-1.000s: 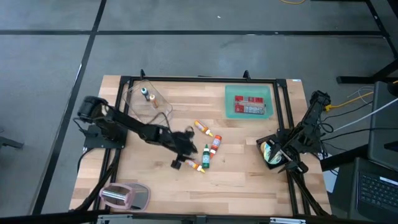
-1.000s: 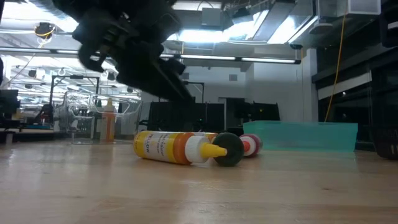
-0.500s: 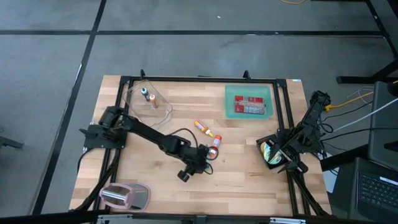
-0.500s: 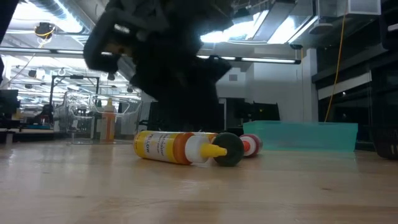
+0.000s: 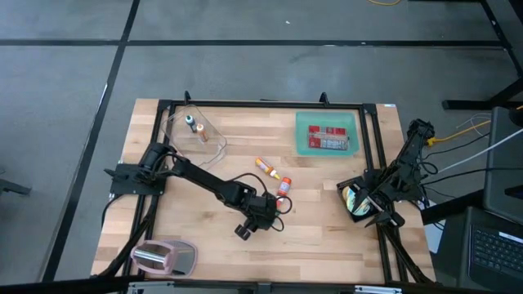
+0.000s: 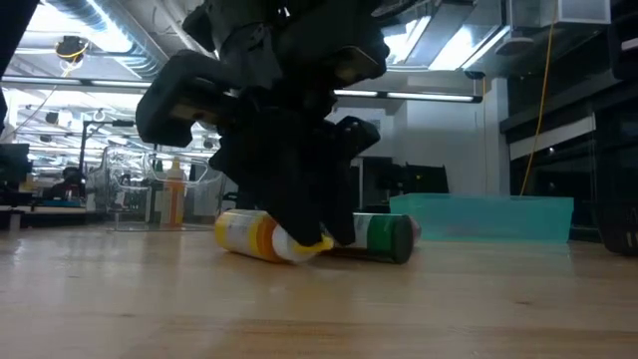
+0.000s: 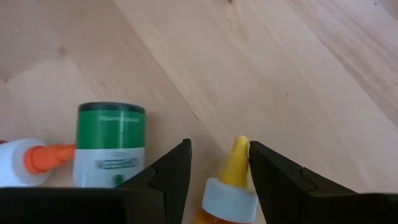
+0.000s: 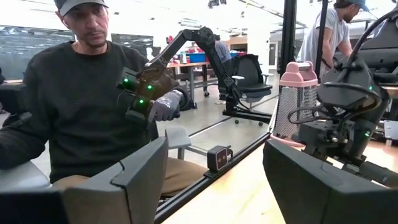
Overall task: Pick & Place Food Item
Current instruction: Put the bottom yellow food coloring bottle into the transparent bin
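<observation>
A yellow squeeze bottle point(image 6: 249, 237) with a white cap point(image 7: 229, 194) and a yellow nozzle lies on its side on the wooden table. A green bottle point(image 7: 110, 146) lies beside it, also in the low view point(image 6: 384, 237). My left gripper point(image 7: 219, 148) is open and comes down slanting over the yellow bottle point(image 5: 263, 214), with one finger on each side of the nozzle. My right gripper point(image 8: 214, 168) waits open and empty at the table's right side point(image 5: 376, 216). My left gripper stands astride the yellow bottle's nozzle point(image 7: 238, 158), coming from above at a slant. One finger point(image 7: 264, 168) lies right beside the nozzle. Whether it touches the nozzle I cannot tell. The bottle lies on the table.
Two more small bottles point(image 5: 268, 169) point(image 5: 283, 186) lie just beyond the left gripper. A teal tray point(image 5: 327, 118) with a red package stands far right, and a clear container point(image 5: 196, 131) far left. A pink appliance point(image 5: 167, 257) sits near left. A person sits beyond the table point(image 8: 81, 112).
My left gripper has gone toward the table's near edge and down over the yellow bottle, tipping steeper, with its fingers no wider or narrower. The green bottle has turned on the table: in the low view it now shows its side and label rather than its end.
</observation>
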You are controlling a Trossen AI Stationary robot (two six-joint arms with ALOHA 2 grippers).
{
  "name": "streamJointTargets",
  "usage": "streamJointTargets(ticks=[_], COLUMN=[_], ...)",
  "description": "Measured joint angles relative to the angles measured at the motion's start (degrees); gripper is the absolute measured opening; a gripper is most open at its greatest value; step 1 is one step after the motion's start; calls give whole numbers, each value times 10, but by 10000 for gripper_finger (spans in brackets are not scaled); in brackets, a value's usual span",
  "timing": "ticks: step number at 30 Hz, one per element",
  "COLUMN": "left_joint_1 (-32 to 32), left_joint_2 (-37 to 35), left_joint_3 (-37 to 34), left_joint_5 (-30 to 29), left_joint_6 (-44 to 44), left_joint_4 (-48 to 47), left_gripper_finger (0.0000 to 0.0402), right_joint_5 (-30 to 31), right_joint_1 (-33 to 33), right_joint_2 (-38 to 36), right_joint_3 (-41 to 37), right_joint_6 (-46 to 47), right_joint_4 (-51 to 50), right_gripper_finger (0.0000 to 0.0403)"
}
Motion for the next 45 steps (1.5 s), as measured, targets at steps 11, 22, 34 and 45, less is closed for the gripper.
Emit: streamJointTargets(ticks=[11,22,34,45], left_joint_1=[0,0,0,0], left_joint_2=[0,0,0,-1], left_joint_3=[0,0,-1,-1], left_joint_5=[-9,-9,-20,-47], left_joint_6=[-2,-5,21,26], left_joint_4=[-16,-21,-21,-12], left_gripper_finger=[157,119,45,1], right_joint_5=[0,0,0,0], right_joint_1=[0,0,0,0], right_joint_2=[0,0,0,0], right_joint_3=[0,0,0,0], right_joint_6=[0,0,1,2], right_joint_4=[0,1,1,1], right_gripper_finger=[258,258,258,259])
